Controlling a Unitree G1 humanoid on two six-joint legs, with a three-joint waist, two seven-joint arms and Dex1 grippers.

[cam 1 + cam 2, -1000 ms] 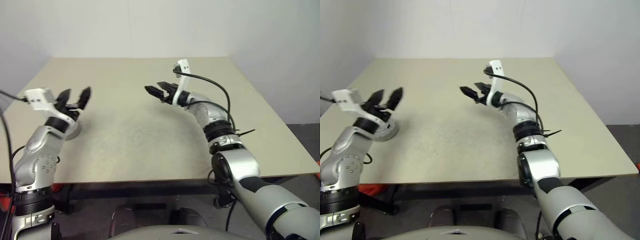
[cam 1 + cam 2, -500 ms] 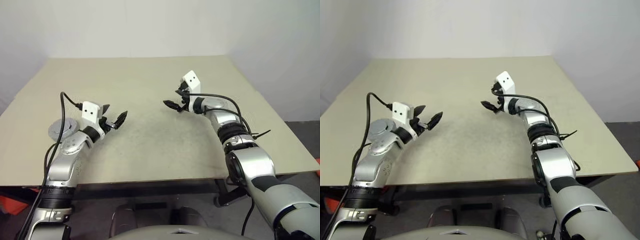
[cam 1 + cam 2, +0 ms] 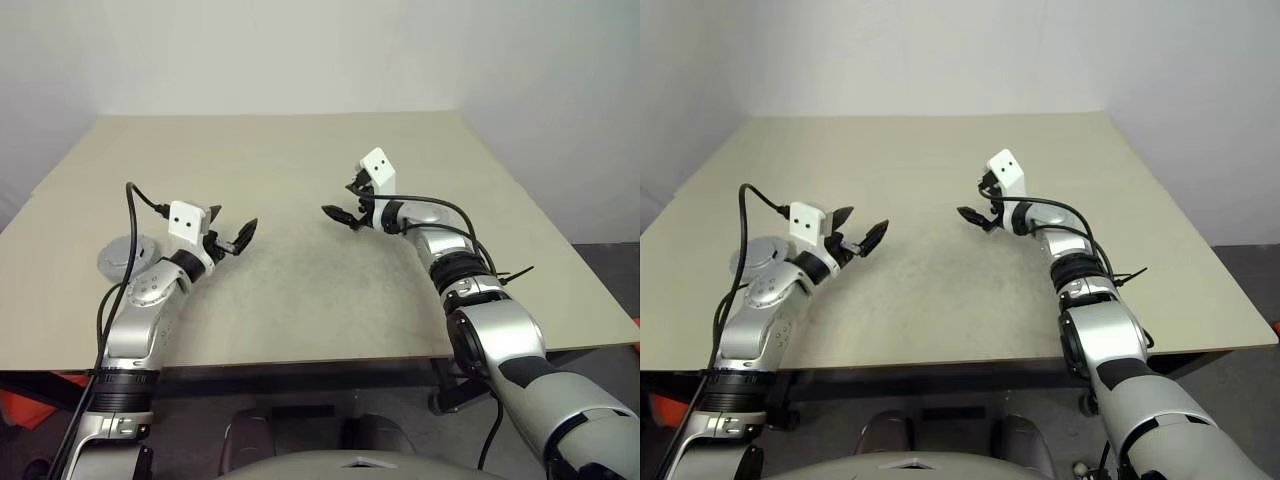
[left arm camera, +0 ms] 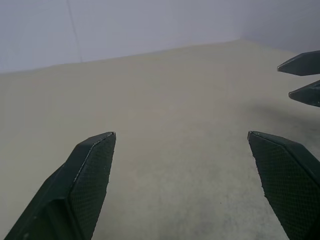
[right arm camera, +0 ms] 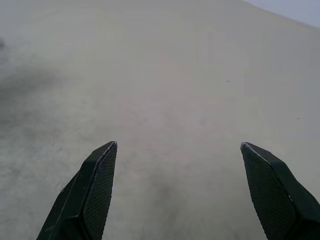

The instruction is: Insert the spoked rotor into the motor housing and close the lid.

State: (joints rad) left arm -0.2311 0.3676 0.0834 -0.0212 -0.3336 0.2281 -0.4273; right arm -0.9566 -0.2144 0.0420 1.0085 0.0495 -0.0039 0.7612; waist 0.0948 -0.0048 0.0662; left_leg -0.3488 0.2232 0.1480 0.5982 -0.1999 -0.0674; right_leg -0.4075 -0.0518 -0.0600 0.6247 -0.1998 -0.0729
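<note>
**Operator:** What can't I make out on the left?

**Spotter:** At nine o'clock on your flat beige table (image 3: 300,300), close to its edge, lies a thick round grey metal disc (image 3: 113,258), which looks to be the motor housing. A black cable (image 3: 131,228) crosses it and the left forearm covers its near side. You won't be able to read any spokes or rim notches from here. It lies flat, at nine o'clock from the left claw and apart from it.

**Operator:** And the left claw itself?

**Spotter:** Your left gripper (image 3: 231,229) has its two black fingers spread wide, with nothing between them. It is clear of the tabletop and points between one and two o'clock. Its wrist view shows bare table between the pads, and the other claw's tips (image 4: 301,63) cut off at the frame's edge.

**Operator:** The right one?

**Spotter:** Your right gripper (image 3: 342,204) sits at about two o'clock from the table's centre and points towards nine o'clock. Its fingers are just as wide apart. It holds and touches nothing, and there is plain table between its pads (image 5: 98,186).
</note>
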